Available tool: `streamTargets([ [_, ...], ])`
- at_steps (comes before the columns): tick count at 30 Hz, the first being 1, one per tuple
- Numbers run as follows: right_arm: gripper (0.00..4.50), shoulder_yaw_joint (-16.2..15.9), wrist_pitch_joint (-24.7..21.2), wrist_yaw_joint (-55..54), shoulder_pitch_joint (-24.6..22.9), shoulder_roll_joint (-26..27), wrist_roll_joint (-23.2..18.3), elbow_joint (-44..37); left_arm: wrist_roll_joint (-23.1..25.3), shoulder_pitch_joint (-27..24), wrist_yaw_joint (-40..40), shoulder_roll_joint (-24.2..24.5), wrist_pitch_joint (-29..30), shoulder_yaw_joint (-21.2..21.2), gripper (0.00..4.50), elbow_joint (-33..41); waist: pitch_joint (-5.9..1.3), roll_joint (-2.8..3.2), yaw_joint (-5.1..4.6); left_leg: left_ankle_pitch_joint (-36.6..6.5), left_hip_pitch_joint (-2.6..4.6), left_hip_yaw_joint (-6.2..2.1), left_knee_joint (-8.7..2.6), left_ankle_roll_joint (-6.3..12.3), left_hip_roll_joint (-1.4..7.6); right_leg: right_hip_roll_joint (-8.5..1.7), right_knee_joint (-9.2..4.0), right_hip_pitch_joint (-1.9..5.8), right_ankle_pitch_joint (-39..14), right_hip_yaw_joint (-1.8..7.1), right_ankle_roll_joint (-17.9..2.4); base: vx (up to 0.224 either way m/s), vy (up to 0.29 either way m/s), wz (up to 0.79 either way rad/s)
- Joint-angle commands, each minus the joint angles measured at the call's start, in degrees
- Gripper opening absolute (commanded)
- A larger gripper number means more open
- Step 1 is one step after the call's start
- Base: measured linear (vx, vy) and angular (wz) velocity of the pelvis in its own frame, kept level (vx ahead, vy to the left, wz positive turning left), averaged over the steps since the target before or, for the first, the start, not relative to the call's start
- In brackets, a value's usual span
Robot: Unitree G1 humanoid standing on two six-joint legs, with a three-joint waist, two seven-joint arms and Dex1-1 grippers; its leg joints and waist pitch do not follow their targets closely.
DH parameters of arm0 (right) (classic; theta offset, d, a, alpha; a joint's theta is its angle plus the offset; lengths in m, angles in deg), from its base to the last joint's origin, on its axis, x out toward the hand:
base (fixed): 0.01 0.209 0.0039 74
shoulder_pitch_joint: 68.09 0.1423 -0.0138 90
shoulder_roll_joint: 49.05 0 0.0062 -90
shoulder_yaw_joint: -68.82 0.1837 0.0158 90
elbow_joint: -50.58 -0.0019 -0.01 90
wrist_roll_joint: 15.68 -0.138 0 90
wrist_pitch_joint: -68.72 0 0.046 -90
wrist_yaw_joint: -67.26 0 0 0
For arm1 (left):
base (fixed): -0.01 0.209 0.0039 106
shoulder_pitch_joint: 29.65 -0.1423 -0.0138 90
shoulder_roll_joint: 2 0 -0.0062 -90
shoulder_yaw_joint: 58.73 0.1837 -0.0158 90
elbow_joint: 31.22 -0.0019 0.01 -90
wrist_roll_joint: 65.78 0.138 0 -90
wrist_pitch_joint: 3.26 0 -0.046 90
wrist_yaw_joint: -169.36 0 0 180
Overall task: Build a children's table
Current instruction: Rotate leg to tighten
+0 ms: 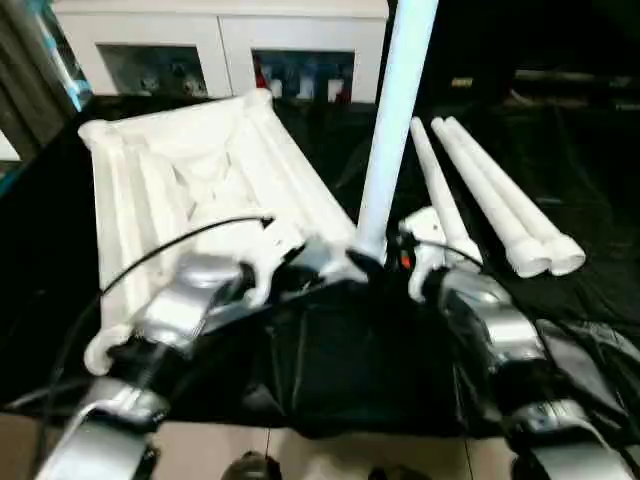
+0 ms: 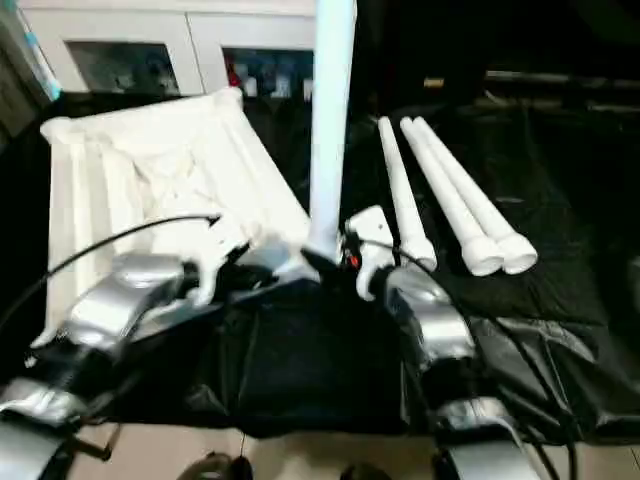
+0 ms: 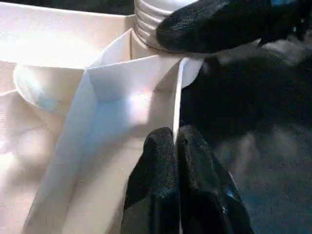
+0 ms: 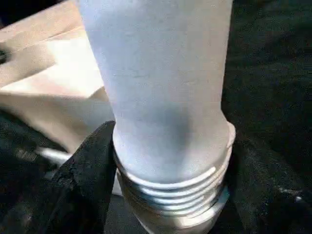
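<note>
The children's table top [image 1: 180, 170] lies upside down on black cloth, ribs facing up. One white leg [image 1: 395, 130] stands upright at its near right corner socket, threaded end [image 4: 170, 195] down. My right gripper [image 1: 385, 262] is shut on that leg's base, a black finger [image 4: 90, 170] pressed against each side of the thread. My left gripper [image 3: 175, 141] is shut on the thin side wall [image 3: 178, 97] of the table top, just short of the same corner. Three more legs [image 1: 490, 200] lie side by side on the cloth to the right.
A white glass-door cabinet [image 1: 220, 40] stands behind the table top. The black cloth [image 1: 340, 370] covers the work area and ends near me at a tan floor strip [image 1: 300, 450]. A black cable [image 1: 150, 260] runs along my left forearm.
</note>
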Motion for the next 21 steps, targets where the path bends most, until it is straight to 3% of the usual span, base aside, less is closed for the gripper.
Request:
streamTargets([
  [1,2.88,-2.03,-1.84,-6.95,0.00,5.68,1.65,6.73,1.06,2.70,-9.79,-4.69,1.18,-1.74,0.00,-3.40,-3.73,0.10,-0.59,-20.90,1.76,-2.61,-5.13,-2.70,3.08,-5.37,-6.18,1.09,-27.40,2.62,-9.20,0.000,0.000,0.00],
  [3,2.88,-1.90,-1.72,-9.67,1.19,7.39,2.10,8.67,1.06,3.11,-10.68,-6.50,1.24,-1.38,0.00,-3.79,-3.81,0.08,-0.61,-22.05,1.98,-2.63,-5.17,-2.53,3.10,-5.55,-6.51,0.99,-27.66,2.61,-8.76,0.000,0.000,0.00],
  [5,2.88,-1.60,-1.15,-9.77,1.90,8.44,1.74,9.56,1.05,3.14,-10.40,-7.71,1.33,-0.70,0.00,-3.38,-3.81,0.04,-0.75,-21.68,1.59,-2.68,-5.49,-1.78,3.06,-5.37,-6.50,1.22,-25.81,2.51,-8.45,0.000,0.000,0.00],
  [6,3.43,-1.53,-1.01,-9.68,1.98,8.57,1.68,9.66,1.06,3.15,-10.37,-7.88,1.34,-0.62,0.00,-3.33,-3.86,0.05,-0.70,-22.27,1.77,-2.59,-5.48,-1.63,3.06,-5.33,-6.59,1.03,-25.97,2.55,-8.24,0.000,0.000,0.00],
  [8,3.57,-0.94,-0.47,-7.98,2.29,8.58,0.91,9.55,1.14,2.86,-9.25,-7.86,1.11,0.13,0.00,-2.66,-3.76,0.18,-0.76,-23.50,1.98,-2.56,-5.47,-1.38,3.00,-5.45,-6.77,0.76,-26.76,2.68,-8.03,0.000,0.000,0.00],
  [11,3.86,-1.31,0.27,-4.21,2.58,6.83,1.17,8.07,0.90,1.93,-5.41,-5.76,-0.03,0.79,0.00,-1.37,-3.81,0.10,-0.98,-23.54,1.50,-2.74,-5.80,-0.99,2.98,-5.44,-6.64,1.04,-25.75,2.47,-7.77,0.000,0.000,0.00],
  [14,3.94,-2.17,0.64,-0.39,2.34,4.69,1.21,6.01,0.77,1.04,-2.39,-3.79,-1.03,1.19,0.00,-0.41,-3.68,-0.05,-1.27,-23.16,1.46,-2.64,-5.86,-0.26,3.03,-5.55,-6.58,0.87,-23.91,2.63,-8.68,0.000,0.000,0.00],
  [17,3.94,-3.31,0.18,5.14,1.45,1.60,0.48,2.59,0.56,-0.11,0.98,-1.42,-1.72,1.50,0.00,0.70,-4.21,-0.12,-1.20,-17.97,0.87,-2.35,-5.57,1.56,3.11,-5.44,-5.88,1.45,-17.25,2.72,-10.03,0.000,0.000,0.00],
  [19,3.94,-3.89,0.38,8.22,0.85,-0.35,0.48,0.87,-0.02,-0.95,3.31,-0.09,-2.21,1.60,0.00,1.70,-4.16,-0.28,-1.17,-16.14,0.88,-1.98,-5.31,2.83,3.10,-5.48,-5.78,1.34,-15.03,2.85,-11.13,0.026,-0.012,0.02],
  [21,3.94,-4.63,-0.40,14.39,-0.47,-4.35,-0.26,-2.96,-1.51,-2.79,8.72,2.81,-2.88,2.08,0.00,4.50,-4.46,-0.51,-1.02,-12.66,0.49,-1.96,-5.05,4.17,2.98,-5.58,-5.40,2.01,-12.34,2.72,-11.64,0.055,-0.028,0.03],
])
